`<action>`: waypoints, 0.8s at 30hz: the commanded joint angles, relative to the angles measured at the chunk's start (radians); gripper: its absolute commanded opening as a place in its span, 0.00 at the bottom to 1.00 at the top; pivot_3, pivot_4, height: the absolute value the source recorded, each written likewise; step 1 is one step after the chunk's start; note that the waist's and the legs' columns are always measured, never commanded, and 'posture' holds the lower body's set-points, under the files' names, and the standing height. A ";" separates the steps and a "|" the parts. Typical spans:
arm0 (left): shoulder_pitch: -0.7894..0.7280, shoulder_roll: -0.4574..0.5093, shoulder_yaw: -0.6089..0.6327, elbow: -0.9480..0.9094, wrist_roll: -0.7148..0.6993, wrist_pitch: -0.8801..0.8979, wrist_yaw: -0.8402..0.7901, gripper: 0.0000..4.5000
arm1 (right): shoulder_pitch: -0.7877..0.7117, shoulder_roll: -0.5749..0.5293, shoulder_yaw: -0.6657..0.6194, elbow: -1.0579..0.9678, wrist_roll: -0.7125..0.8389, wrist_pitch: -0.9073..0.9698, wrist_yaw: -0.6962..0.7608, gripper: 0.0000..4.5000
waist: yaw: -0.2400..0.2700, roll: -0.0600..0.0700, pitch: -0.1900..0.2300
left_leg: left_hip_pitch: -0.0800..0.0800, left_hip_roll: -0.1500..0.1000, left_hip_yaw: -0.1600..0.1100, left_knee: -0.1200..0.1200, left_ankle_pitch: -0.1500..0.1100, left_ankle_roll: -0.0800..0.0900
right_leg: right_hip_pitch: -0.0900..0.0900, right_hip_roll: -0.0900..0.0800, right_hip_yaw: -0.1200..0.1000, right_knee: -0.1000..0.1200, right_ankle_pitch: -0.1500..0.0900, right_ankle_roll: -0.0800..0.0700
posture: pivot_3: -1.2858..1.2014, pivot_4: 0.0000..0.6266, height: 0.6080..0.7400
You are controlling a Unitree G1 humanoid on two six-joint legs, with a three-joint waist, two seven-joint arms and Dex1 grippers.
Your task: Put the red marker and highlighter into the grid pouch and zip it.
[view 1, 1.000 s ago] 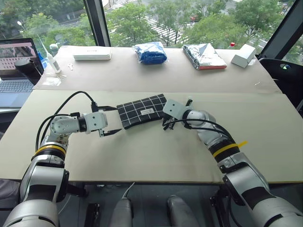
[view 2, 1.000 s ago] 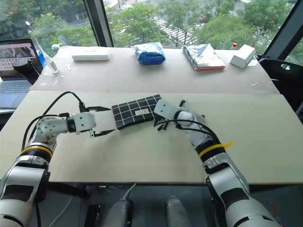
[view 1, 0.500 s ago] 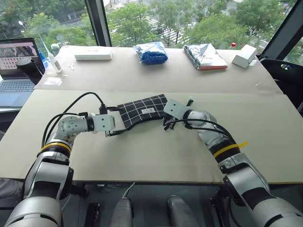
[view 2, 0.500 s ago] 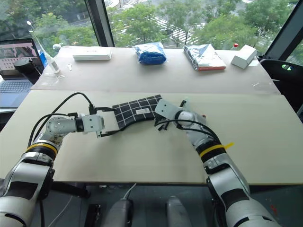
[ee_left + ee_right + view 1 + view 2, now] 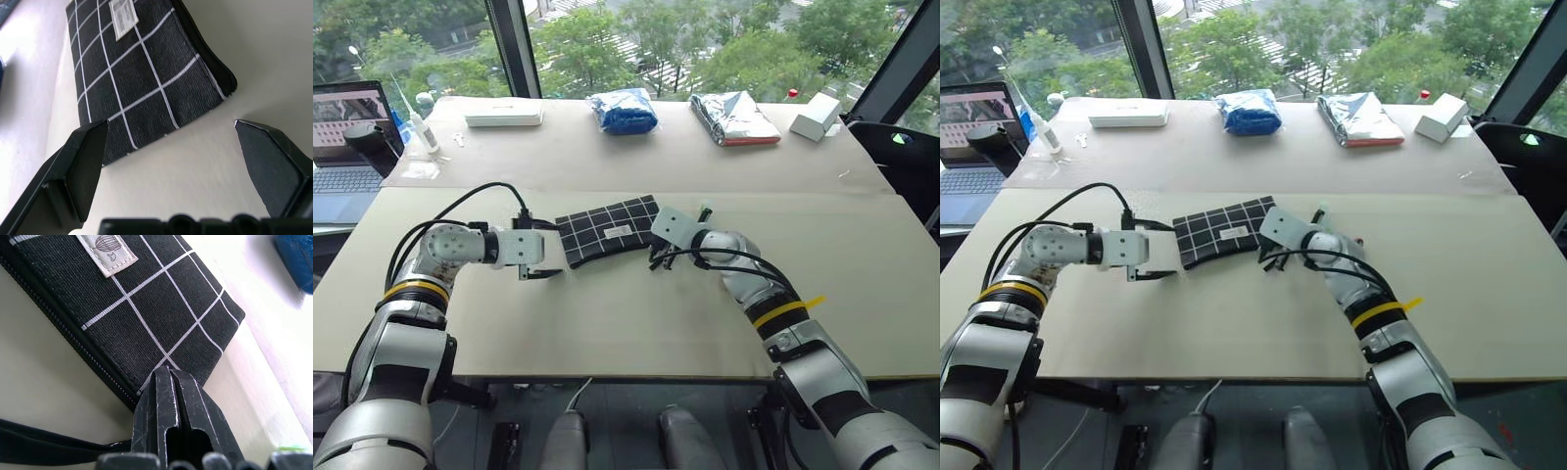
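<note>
On the near part of the counter (image 5: 607,323), your two arms reach in toward the grid pouch (image 5: 607,229). Your left gripper (image 5: 551,251) sits just beside the pouch's left end, and its jaws are wide apart with nothing between them. In the left wrist view, the pouch's corner lies close in front of the two black fingers (image 5: 80,161), not touching them. Your right gripper (image 5: 168,377) is at the pouch's right end. Its jaws are pressed tight together, with the tips right at the zipper edge of the pouch. A black strap (image 5: 54,446) runs along the counter beside it; you cannot tell whether the jaws pinch anything.

The pouch lies flat in the middle of the counter, a bit slanted, with its small white label (image 5: 618,231) facing up. A little bit of light green (image 5: 705,209) peeks out just behind your right gripper.

Farther back sit a white box (image 5: 504,115), a blue bag (image 5: 624,109), a shiny silver packet (image 5: 734,116) and a small white carton (image 5: 816,117). A laptop (image 5: 348,137) stands at the far left.
</note>
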 commanded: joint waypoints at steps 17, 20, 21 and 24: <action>-0.056 -0.081 -0.131 0.074 0.238 -0.100 0.398 1.00 | 0.029 -0.004 -0.009 -0.057 0.008 0.044 0.023 0.01 | 0.026 0.000 0.000 | 0.004 0.000 0.000 0.001 0.000 0.000 | 0.005 0.000 0.000 0.000 0.000 0.000 | 0.52 0.24 1.00; -0.065 -0.086 -0.139 0.085 0.248 -0.104 0.419 1.00 | 0.034 -0.005 -0.011 -0.067 0.009 0.052 0.024 0.01 | 0.027 0.000 0.000 | 0.004 0.000 0.000 0.001 0.000 0.000 | 0.006 0.000 0.000 0.000 -0.001 0.001 | 0.52 0.24 1.00; -0.068 -0.090 -0.139 0.087 0.247 -0.107 0.427 1.00 | 0.036 -0.006 -0.012 -0.069 0.009 0.054 0.023 0.01 | 0.027 0.000 0.000 | 0.004 0.000 0.000 0.001 0.000 0.000 | 0.006 0.000 0.000 0.000 -0.001 0.001 | 0.52 0.24 1.00; -0.076 -0.102 -0.136 0.089 0.240 -0.122 0.446 1.00 | 0.040 -0.006 -0.012 -0.075 0.008 0.060 0.021 0.01 | 0.028 0.000 0.000 | 0.004 0.000 0.000 0.001 0.000 0.000 | 0.006 0.000 0.000 0.000 -0.001 0.002 | 0.52 0.24 1.00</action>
